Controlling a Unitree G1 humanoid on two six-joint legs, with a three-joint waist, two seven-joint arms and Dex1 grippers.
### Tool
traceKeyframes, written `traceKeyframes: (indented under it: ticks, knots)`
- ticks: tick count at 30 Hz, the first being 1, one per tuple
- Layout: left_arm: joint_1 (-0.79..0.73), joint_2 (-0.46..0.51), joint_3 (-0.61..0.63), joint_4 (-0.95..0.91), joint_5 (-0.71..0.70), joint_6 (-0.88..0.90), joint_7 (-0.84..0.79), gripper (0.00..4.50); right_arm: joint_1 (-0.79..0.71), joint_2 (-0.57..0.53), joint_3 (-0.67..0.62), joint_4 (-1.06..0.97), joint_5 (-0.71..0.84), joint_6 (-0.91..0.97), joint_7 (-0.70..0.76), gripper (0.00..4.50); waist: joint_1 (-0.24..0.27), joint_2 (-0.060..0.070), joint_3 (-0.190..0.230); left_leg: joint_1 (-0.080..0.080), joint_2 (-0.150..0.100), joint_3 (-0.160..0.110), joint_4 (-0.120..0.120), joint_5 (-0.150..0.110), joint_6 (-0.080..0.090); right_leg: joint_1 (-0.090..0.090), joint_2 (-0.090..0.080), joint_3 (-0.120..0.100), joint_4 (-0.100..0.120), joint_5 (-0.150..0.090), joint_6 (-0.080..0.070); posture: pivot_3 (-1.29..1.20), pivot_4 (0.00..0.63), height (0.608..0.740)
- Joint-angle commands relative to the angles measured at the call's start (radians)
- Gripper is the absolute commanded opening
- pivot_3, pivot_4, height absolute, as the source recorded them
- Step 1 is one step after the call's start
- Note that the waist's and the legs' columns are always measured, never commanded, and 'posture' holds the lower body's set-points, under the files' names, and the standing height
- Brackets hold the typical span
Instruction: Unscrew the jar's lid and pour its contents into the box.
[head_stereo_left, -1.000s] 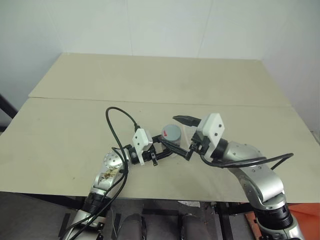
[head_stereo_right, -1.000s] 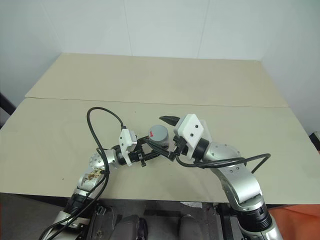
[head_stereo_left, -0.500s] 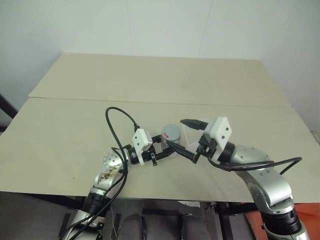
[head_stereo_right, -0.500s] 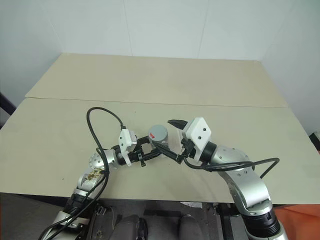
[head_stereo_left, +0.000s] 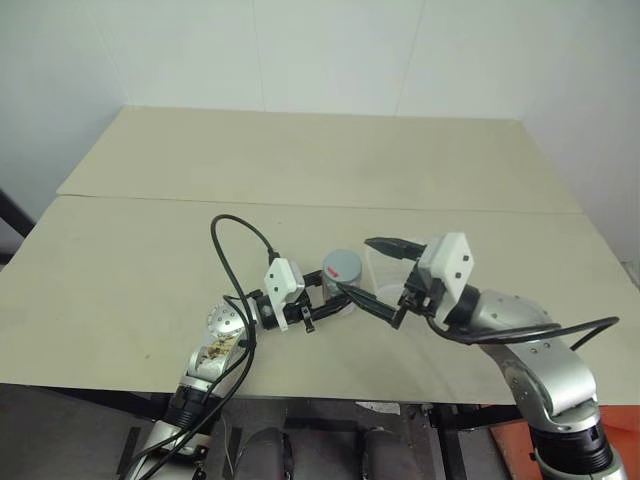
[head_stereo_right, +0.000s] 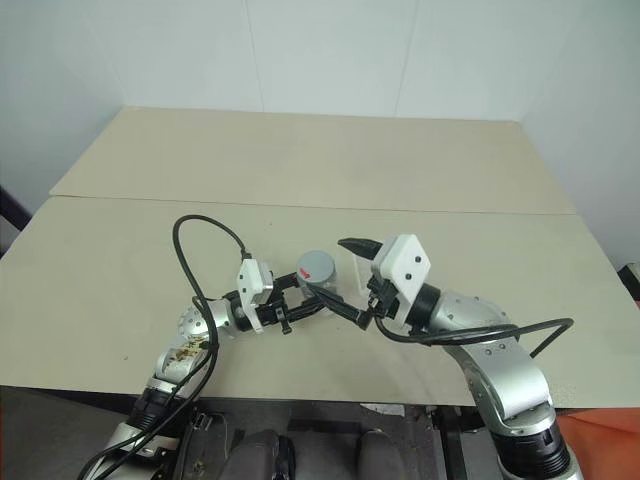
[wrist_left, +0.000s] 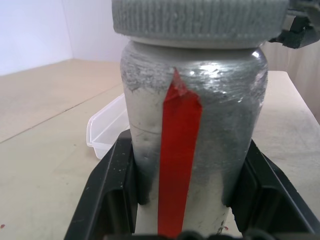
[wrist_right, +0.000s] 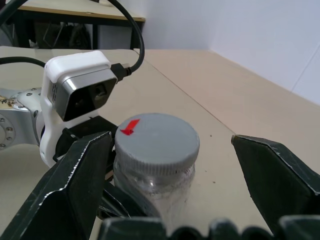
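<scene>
Beige table (head_stereo_left: 300, 160), made of 2 boards meeting at a seam, bears all items. Right gripper (head_stereo_left: 372, 268), at about 3 o'clock from the jar, has its 2 black fingers (wrist_right: 75, 185) spread wide, one on either side of the lid without touching it. Left gripper (head_stereo_left: 328, 300), at about 8 o'clock from the jar, has its 2 fingers (wrist_left: 112, 185) closed on the lower wall of the jar. Box (wrist_left: 107, 125), a shallow translucent tub, sits on the table just beyond the jar in the left wrist view; in the head views it lies at about 3 o'clock from the jar, between the right gripper's fingers and partly behind them. Jar (wrist_left: 195, 125) is upright near the table's front middle, with a silvery wall and a vertical red strip (wrist_left: 177, 155) running up to the neck. Lid (wrist_right: 156, 140), a ribbed grey cap with a small red mark on top, is seated on the jar. Contents cannot be made out through the wall.
</scene>
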Motion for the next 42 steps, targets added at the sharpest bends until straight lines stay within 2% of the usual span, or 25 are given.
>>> traceKeyframes:
  ticks: [1, 8, 22, 25, 27, 37, 42]
  knots:
    - [-0.013, -0.005, -0.003, -0.011, -0.001, -0.023, -0.003, 1.99, -0.031, 0.009, 0.011, -0.017, 0.019, 0.000, 0.010, 4.47, 0.000, 0.000, 0.000, 0.000, 0.000, 0.000, 0.000, 0.000, 0.000, 0.000, 0.000, 0.000, 0.000, 0.000, 0.000, 0.00, 0.150, 0.740]
    - [-0.010, -0.001, -0.002, -0.014, -0.001, -0.024, -0.001, 1.99, -0.074, 0.025, 0.047, 0.023, 0.006, 0.002, 0.023, 4.47, 0.001, 0.000, 0.000, 0.000, 0.000, 0.000, 0.000, 0.000, 0.000, 0.000, 0.000, 0.000, 0.000, 0.000, 0.000, 0.00, 0.150, 0.740]
    - [-0.004, -0.001, -0.006, -0.018, 0.002, -0.024, 0.001, 1.99, -0.081, 0.031, 0.034, 0.036, 0.053, 0.059, 0.022, 4.47, 0.000, 0.000, 0.000, 0.000, 0.000, 0.000, 0.000, 0.000, 0.000, 0.000, 0.000, 0.000, 0.000, 0.000, 0.000, 0.00, 0.150, 0.740]
    - [-0.005, 0.000, -0.004, -0.017, 0.002, -0.023, 0.000, 1.99, -0.083, 0.032, 0.032, 0.037, 0.057, 0.067, 0.017, 3.90, 0.000, 0.000, 0.000, 0.000, 0.000, 0.000, 0.000, 0.000, 0.000, 0.000, 0.000, 0.000, 0.000, 0.000, 0.000, 0.00, 0.150, 0.740]
    - [-0.004, 0.001, -0.005, -0.017, 0.002, -0.023, -0.002, 1.99, -0.085, 0.033, 0.033, 0.037, 0.052, 0.069, 0.010, 3.26, 0.000, 0.000, 0.000, 0.000, 0.000, 0.000, 0.000, 0.000, 0.000, 0.000, 0.000, 0.000, 0.000, 0.000, 0.000, 0.00, 0.150, 0.740]
    - [-0.006, 0.001, -0.006, -0.014, 0.000, -0.022, -0.010, 1.99, -0.093, 0.040, 0.028, 0.045, 0.046, 0.070, -0.003, 3.26, 0.000, 0.000, 0.000, 0.000, 0.000, 0.000, 0.000, 0.000, 0.000, 0.000, 0.000, 0.000, 0.000, 0.000, 0.000, 0.00, 0.150, 0.740]
    - [-0.003, 0.004, -0.009, -0.011, 0.002, -0.025, -0.016, 1.99, -0.117, 0.048, -0.007, 0.031, 0.117, 0.120, -0.007, 3.26, 0.000, 0.000, 0.000, 0.000, 0.000, 0.000, 0.000, 0.000, 0.000, 0.000, 0.000, 0.000, 0.000, 0.000, 0.000, 0.00, 0.150, 0.740]
